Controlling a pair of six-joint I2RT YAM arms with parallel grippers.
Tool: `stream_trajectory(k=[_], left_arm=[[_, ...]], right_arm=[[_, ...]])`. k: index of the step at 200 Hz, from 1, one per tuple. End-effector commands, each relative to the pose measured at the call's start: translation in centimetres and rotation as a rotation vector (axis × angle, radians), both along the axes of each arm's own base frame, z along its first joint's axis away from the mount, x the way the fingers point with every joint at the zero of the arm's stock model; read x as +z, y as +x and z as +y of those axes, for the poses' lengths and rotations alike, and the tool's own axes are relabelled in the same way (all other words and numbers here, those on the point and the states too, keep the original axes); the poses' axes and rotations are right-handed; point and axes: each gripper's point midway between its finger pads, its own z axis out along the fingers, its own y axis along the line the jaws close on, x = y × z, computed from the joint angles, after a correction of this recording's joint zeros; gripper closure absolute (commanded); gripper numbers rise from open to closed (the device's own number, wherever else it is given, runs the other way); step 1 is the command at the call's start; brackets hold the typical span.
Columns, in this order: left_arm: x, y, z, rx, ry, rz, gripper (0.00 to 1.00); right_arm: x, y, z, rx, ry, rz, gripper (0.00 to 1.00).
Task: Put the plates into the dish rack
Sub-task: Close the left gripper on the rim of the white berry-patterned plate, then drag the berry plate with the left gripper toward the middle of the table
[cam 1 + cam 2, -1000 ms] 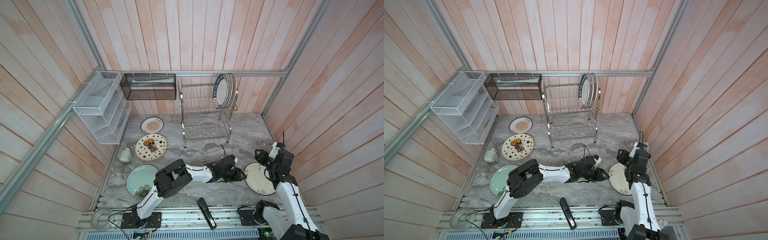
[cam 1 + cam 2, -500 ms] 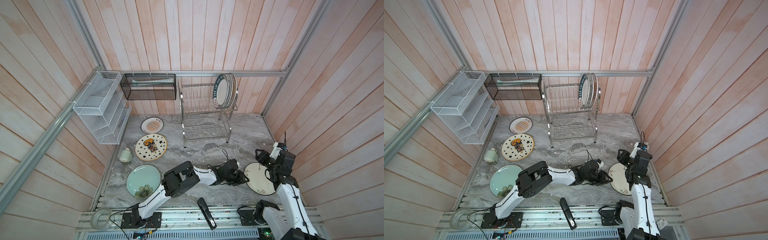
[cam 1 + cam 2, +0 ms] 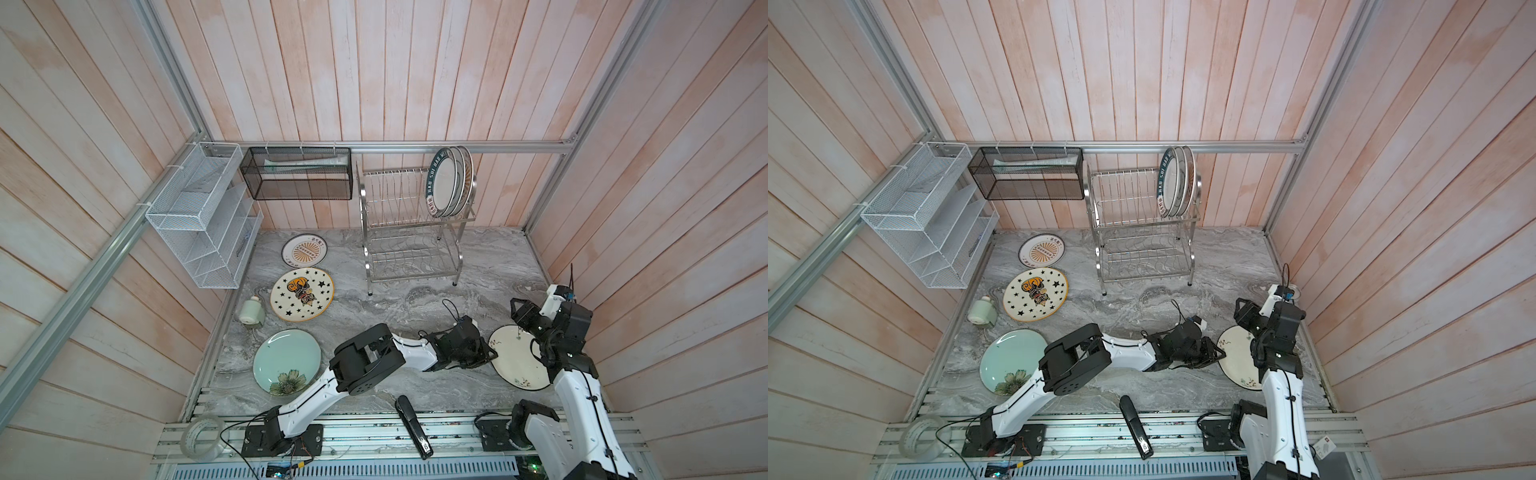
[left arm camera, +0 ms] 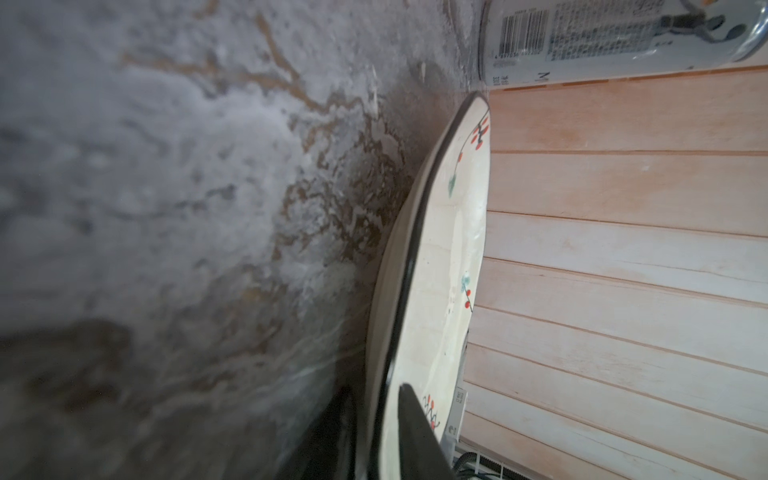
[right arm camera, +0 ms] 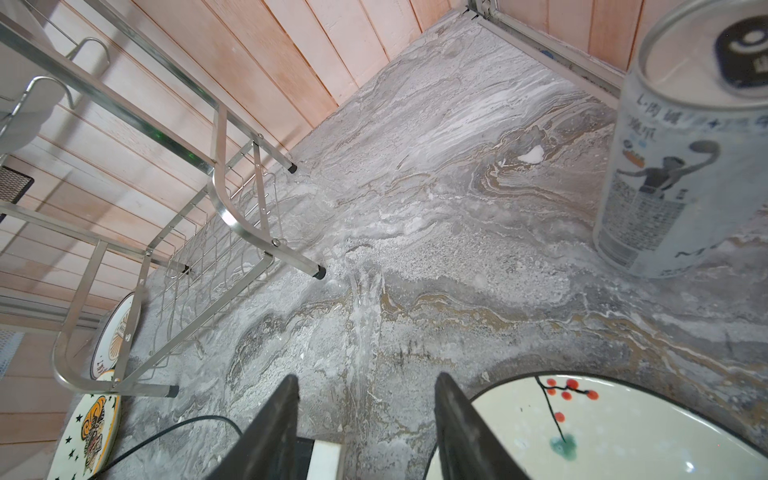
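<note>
Grey marble tabletop (image 3: 415, 299): shiny two-tier steel wire dish rack (image 3: 409, 232) at back wall, three upright plates (image 3: 446, 183) at right end of upper tier, other slots bare. Three printed plates (image 3: 302, 294) lie on left side, well apart from rack. Round cream plate with dark rim and red berry sprigs (image 3: 515, 361) lies near right wall. Left gripper (image 4: 376, 399), reaching across, has just narrowed onto its rim: one finger under, one over, pinching. Right gripper (image 5: 365, 386) hovers beside it, jaws spread, empty. Grasp looks made; lift toward rack likely next.
</note>
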Motion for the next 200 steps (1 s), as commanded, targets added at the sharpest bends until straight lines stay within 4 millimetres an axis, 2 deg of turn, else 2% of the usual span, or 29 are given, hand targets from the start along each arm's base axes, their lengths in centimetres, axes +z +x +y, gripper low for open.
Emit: stream_trajectory(k=[1, 29, 67, 108, 162, 200], left_arm=[[-0.9, 0.5, -0.3, 0.025, 0.016, -0.021, 0.84], [-0.7, 0.9, 0.3, 0.050, 0.030, -0.040, 0.90], [1.1, 2.4, 1.7, 0.086, 0.042, -0.090, 0.94], [1.7, 3.8, 5.4, 0.141, 0.089, -0.123, 0.96], [3.2, 4.7, 10.5, 0.152, 0.190, -0.207, 0.97], [3.7, 4.3, 13.8, 0.115, 0.131, -0.214, 0.98]], right_arm=[[1.0, -0.1, 0.3, 0.013, 0.004, -0.017, 0.46], [1.4, -0.1, 0.2, 0.011, 0.000, -0.026, 0.47], [1.5, -0.3, 0.2, 0.011, -0.004, -0.028, 0.47], [1.6, -0.2, 0.3, 0.016, 0.002, -0.036, 0.47], [1.5, 0.0, 0.6, 0.033, 0.004, -0.038, 0.47], [1.5, 0.1, 0.9, 0.061, 0.003, -0.049, 0.47]])
